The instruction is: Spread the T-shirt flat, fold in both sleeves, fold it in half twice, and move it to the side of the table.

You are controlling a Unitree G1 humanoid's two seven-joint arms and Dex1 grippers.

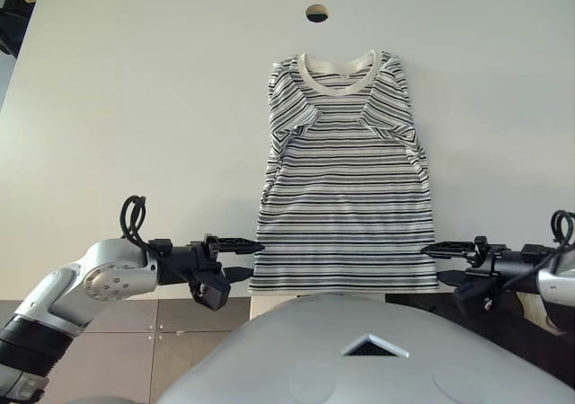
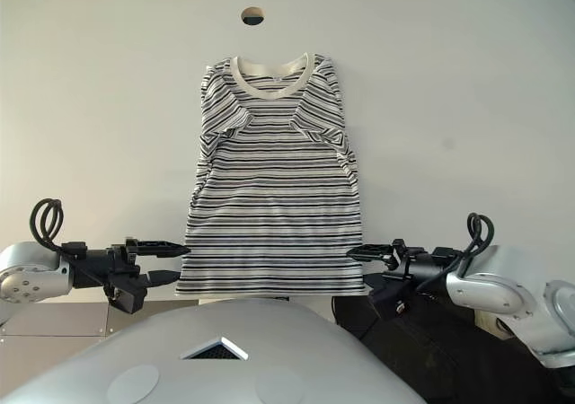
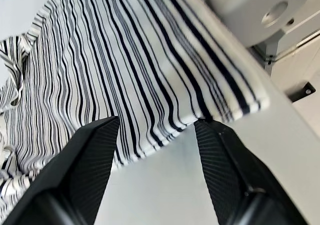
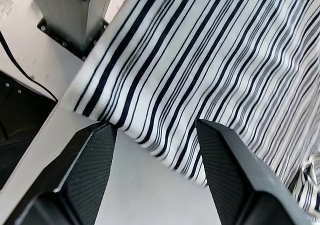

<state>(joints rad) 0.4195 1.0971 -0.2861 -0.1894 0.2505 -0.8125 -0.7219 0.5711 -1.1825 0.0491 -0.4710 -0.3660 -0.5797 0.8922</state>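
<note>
Spread left pincer (image 1: 254,259) and right pincer (image 1: 433,264) flank the black-and-white striped fabric T-shirt (image 1: 346,188) by the near edge of the white table (image 1: 135,108), seemingly for half-folding.

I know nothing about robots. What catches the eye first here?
A black-and-white striped T-shirt lies in the middle of the white table, collar away from the robot, both sleeves folded in. The left gripper and right gripper sit open at the two corners of its near hem. Beyond the collar is a small round hole in the tabletop.
</note>
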